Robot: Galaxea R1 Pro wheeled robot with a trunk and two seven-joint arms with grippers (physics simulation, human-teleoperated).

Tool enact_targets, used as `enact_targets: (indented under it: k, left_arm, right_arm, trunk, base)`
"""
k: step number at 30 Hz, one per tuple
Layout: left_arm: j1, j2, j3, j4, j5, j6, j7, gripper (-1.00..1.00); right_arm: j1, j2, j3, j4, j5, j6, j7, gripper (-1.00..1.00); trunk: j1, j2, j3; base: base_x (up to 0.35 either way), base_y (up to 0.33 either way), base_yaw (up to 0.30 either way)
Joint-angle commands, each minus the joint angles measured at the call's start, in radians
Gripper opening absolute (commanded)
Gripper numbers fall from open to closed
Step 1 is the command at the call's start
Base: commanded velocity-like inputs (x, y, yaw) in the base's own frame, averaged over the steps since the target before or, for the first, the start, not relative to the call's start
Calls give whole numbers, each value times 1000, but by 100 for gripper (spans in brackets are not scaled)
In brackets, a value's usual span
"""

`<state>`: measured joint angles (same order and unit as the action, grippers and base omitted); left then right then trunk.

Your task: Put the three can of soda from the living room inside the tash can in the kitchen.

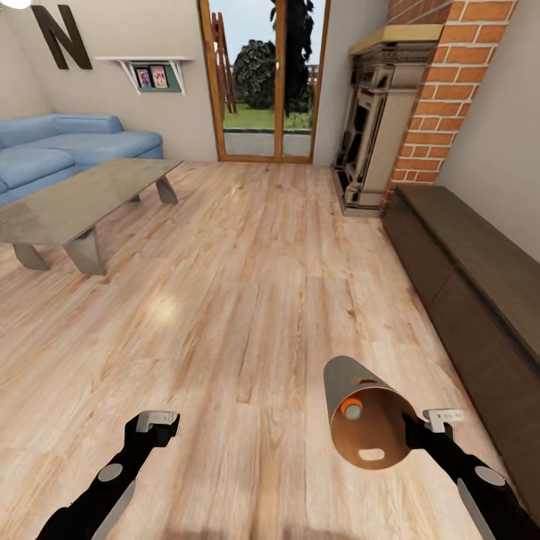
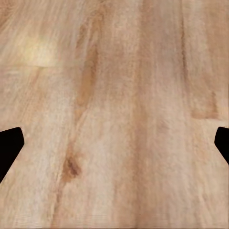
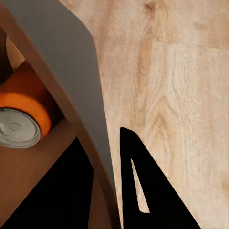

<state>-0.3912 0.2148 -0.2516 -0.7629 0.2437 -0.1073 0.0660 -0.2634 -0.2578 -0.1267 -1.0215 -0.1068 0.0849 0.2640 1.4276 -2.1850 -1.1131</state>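
bin carried on its side, one orange can inside

nearest the robot, the right gripper [image 1: 411,426] pinches the rim of the tash can [image 1: 352,390], one finger inside the wall and one finger [image 3: 143,191] outside it, as the right wrist view shows. the bin is tipped over above the wood floor [image 1: 247,300], mouth toward the robot, brown inside showing, with an oval handle cut-out low on the rim. an orange can of soda [image 1: 350,409] lies inside it (silver top facing out, resting against the inner wall in the right wrist view [image 3: 21,119]). to the left, the left gripper [image 1: 156,421] hangs over bare floor with its fingers [image 2: 9,148] spread wide and holding nothing. farther off, a glass-topped low table [image 1: 82,195] stands at left, a long dark cabinet [image 1: 465,262] runs along the right wall. beyond them are the blue sofa [image 1: 67,146], the brick fireplace [image 1: 390,112] and a glazed door [image 1: 266,82] onto greenery.
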Motion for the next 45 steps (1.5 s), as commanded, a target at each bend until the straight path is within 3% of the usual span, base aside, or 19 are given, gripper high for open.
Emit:
enact_targets:
  k: [1, 7, 45]
  left_arm:
    - [0, 0, 0, 0, 0, 0, 0, 100]
    - [0, 0, 0, 9, -1, 0, -24, 100]
    - [0, -1, 0, 13, -4, 0, -26, 100]
  right_arm:
    - [-1, 0, 0, -2, -8, 0, 5, -100]
    - [0, 5, 1, -2, -8, 0, 6, -100]
    - [1, 7, 1, 0, -8, -1, 6, -100]
  trunk:
    - [0, 0, 0]
    - [0, 0, 0]
    - [0, 0, 0]
  base:
    - [0, 307, 11]
    - [0, 311, 1]
    - [4, 312, 0]
